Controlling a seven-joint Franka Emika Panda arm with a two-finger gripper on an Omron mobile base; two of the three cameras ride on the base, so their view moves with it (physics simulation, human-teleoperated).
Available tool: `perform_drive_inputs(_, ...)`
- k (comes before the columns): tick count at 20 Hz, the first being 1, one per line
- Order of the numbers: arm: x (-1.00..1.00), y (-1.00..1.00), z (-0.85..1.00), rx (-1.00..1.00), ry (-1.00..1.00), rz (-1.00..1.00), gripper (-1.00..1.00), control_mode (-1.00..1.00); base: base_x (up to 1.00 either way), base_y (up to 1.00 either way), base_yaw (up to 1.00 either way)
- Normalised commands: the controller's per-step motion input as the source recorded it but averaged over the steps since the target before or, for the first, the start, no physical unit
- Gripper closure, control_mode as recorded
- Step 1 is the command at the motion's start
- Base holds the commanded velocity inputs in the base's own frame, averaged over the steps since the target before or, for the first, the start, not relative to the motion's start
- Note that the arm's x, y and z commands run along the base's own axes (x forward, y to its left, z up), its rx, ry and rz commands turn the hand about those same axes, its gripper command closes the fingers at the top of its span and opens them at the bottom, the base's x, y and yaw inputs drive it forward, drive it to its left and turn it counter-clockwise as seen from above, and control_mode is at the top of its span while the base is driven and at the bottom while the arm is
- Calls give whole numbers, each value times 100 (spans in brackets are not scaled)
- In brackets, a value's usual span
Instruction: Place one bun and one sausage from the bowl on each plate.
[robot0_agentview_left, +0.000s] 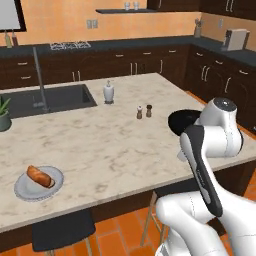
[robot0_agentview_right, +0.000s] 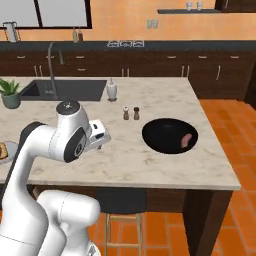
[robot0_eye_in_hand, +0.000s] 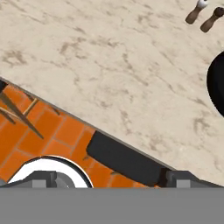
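The marble island counter (robot0_agentview_right: 150, 165) fills the middle of both base views, its near edge running low across the frame. The black bowl (robot0_agentview_right: 162, 134) sits right of centre in the right base view, with one pink sausage (robot0_agentview_right: 187, 139) lying against its right inner wall; no bun can be made out in it. In the left base view the bowl (robot0_agentview_left: 181, 120) peeks out at centre right behind the arm, and a plate (robot0_agentview_left: 22, 189) at lower left carries a brown bun (robot0_agentview_left: 40, 176); whether a sausage lies there too is hidden. A sliver of a plate (robot0_agentview_right: 10, 148) also shows at the left edge of the right base view. The gripper (robot0_eye_in_hand: 111, 178) hangs over the counter's near edge, its jaws spread wide and holding nothing. Next, I judge, comes fetching the sausage: swing right over the bowl, line the jaws across its short width, and descend clear of the rim. The salt and pepper shakers (robot0_agentview_right: 130, 113) stand just left of the bowl and want a wide berth.
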Motion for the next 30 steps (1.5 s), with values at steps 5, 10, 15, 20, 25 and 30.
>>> perform_drive_inputs(5, 0, 0, 0, 0, 0, 0, -100, 100, 30, -100, 14)
perform_drive_inputs(10, 0, 0, 0, 0, 0, 0, -100, 100, 95, -53, 23)
perform_drive_inputs(15, 40, -20, 0, 6, 0, 2, -100, -100, 60, -21, 19)
perform_drive_inputs(20, 100, -24, 0, 2, 7, -38, -100, -100, 0, 0, 0)
perform_drive_inputs(25, 90, -84, -1, 0, 17, -53, -100, -100, 0, 0, 0)
perform_drive_inputs(30, 64, -97, -18, 5, 17, -23, -100, -100, 0, 0, 0)
